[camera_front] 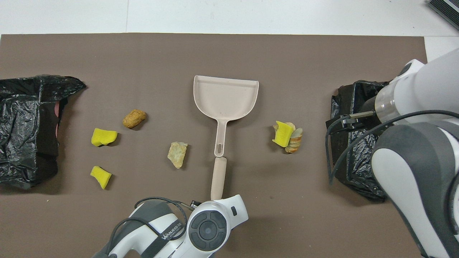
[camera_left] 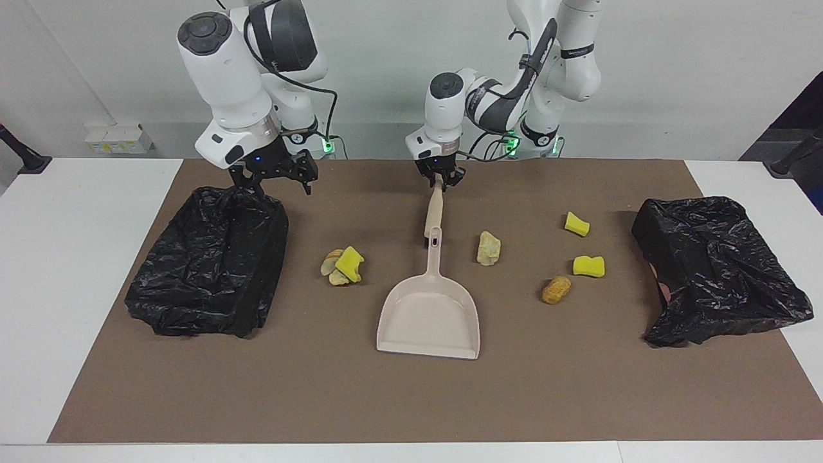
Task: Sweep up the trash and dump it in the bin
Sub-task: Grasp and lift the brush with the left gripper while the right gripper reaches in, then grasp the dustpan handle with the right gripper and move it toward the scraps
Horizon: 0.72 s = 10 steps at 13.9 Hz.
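Note:
A beige dustpan (camera_left: 429,315) (camera_front: 225,96) lies mid-mat, its handle pointing at the robots. In line with that handle runs a beige brush handle (camera_left: 433,209) (camera_front: 218,177), no bristles showing. My left gripper (camera_left: 439,182) is shut on its robot-side end, which sits slightly raised. The trash lies around the pan: a yellow sponge piece with tan lumps (camera_left: 343,265) (camera_front: 287,136), a tan rock (camera_left: 488,248) (camera_front: 177,154), a brown lump (camera_left: 556,289) (camera_front: 134,118) and two yellow pieces (camera_left: 577,223) (camera_left: 588,266). My right gripper (camera_left: 273,177) hangs open over the edge of a black-bagged bin (camera_left: 212,263).
A second black-bagged bin (camera_left: 714,270) (camera_front: 25,125) stands at the left arm's end of the brown mat (camera_left: 411,399). In the overhead view the right arm (camera_front: 412,107) covers part of its bin, and the left arm's wrist (camera_front: 211,225) hides its gripper.

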Available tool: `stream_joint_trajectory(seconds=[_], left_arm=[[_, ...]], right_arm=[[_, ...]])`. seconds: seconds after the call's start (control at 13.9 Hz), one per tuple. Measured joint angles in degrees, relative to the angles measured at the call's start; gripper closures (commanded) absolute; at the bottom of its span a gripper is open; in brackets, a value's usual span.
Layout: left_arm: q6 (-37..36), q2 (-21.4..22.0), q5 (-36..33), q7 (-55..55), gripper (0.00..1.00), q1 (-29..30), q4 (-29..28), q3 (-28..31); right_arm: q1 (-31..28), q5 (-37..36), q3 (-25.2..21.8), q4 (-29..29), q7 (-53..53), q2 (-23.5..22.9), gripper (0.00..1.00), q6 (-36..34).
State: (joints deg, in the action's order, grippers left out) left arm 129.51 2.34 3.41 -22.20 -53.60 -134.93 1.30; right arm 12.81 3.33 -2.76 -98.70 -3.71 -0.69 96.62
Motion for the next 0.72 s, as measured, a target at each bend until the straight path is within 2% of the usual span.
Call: stream_joint_trajectory(seconds=[0.22,0.36,0.58,0.72], left_arm=[[-2.2,0.5,0.0,-3.1,1.0,0.1,0.6,0.6],[-10.8,2.2,0.0,-5.5,1.0,1.4,3.1,1.4],[-22.1,6.2,0.0,-6.7,1.0,7.6,6.8,1.8],[-27.0,9.1,0.0,-6.6,1.0,13.7,7.2,2.0]], right_arm=[[1.0,0.0,0.0,-1.0,0.0,-0.2,0.0,0.3],[1.1,0.4,0.0,-1.0,0.0,-0.4,0.0,0.6],[1.6,3.2,0.0,-1.0,-3.0,-0.7,0.0,2.4],[4.9,4.0,0.0,-1.0,-10.3,-2.1,0.0,5.4]])
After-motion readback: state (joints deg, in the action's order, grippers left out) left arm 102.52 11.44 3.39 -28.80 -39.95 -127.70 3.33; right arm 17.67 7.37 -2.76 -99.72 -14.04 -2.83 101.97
